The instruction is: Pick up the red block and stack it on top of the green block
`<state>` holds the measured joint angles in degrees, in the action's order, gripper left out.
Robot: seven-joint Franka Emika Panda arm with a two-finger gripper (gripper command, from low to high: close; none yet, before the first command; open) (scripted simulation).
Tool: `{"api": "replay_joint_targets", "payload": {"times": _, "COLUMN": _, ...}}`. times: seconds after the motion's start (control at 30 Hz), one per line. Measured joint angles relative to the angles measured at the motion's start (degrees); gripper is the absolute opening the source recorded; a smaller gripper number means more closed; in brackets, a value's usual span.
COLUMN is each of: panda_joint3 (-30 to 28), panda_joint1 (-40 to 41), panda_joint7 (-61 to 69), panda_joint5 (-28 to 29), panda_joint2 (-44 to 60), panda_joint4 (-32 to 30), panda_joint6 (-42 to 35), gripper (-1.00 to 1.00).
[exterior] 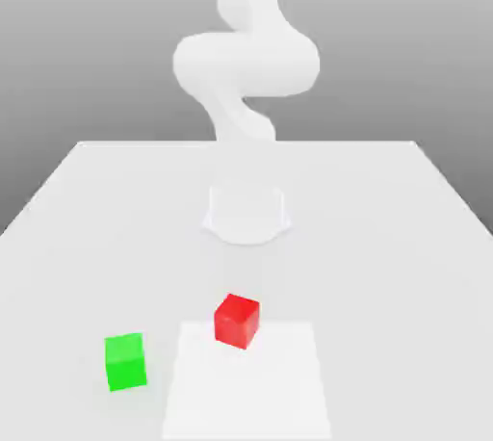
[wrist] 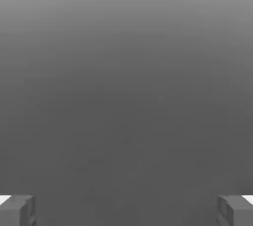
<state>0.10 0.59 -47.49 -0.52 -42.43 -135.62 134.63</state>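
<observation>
Green block (exterior: 125, 361): sitting on the white table (exterior: 404, 237), at the exterior view's left.
Red block (exterior: 237, 320): resting near it, to the right, looking hard, light, smooth; pinching two flat sides seems best.
Gripper (wrist: 126, 210): fingers (wrist: 17, 209) spreading wide, holding nothing.

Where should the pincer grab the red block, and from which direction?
Likely from straight above, closing on two opposite vertical faces of the red block. It sits flat on the table, turned slightly, well apart from the green block, so align the open pincer with its faces.
</observation>
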Motion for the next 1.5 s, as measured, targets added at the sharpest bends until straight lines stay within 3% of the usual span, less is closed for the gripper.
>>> {"api": "replay_joint_targets", "payload": {"times": 0.53, "panda_joint3": 3.22, "panda_joint1": 4.4, "panda_joint7": -15.78, "panda_joint5": -1.4, "panda_joint2": 29.25, "panda_joint4": -30.15, "panda_joint6": 23.47, "gripper": 0.0}}
{"api": "replay_joint_targets", "payload": {"times": 0.77, "panda_joint3": 1.39, "panda_joint1": 3.85, "panda_joint7": -20.95, "panda_joint5": 2.46, "panda_joint2": 49.88, "panda_joint4": -31.56, "panda_joint6": 40.04, "gripper": 0.0}}
{"api": "replay_joint_targets", "payload": {"times": 0.8, "panda_joint3": 0.88, "panda_joint1": 3.39, "panda_joint7": -21.14, "panda_joint5": 2.66, "panda_joint2": 51.66, "panda_joint4": -31.34, "panda_joint6": 41.57, "gripper": -1.0}}
{"api": "replay_joint_targets", "payload": {"times": 1.03, "panda_joint3": 0.81, "panda_joint1": 3.36, "panda_joint7": -21.36, "panda_joint5": 2.92, "panda_joint2": 51.96, "panda_joint4": -31.31, "panda_joint6": 41.88, "gripper": -1.0}}
{"api": "replay_joint_targets", "payload": {"times": 1.3, "panda_joint3": 1.75, "panda_joint1": 3.55, "panda_joint7": -19.45, "panda_joint5": 0.02, "panda_joint2": 36.98, "panda_joint4": -33.35, "panda_joint6": 28.94, "gripper": -1.0}}
{"api": "replay_joint_targets", "payload": {"times": 1.5, "panda_joint3": -1.72, "panda_joint1": 10.29, "panda_joint7": -33.82, "panda_joint5": 1.2, "panda_joint2": 38.13, "panda_joint4": -25.64, "panda_joint6": 22.39, "gripper": -1.0}}
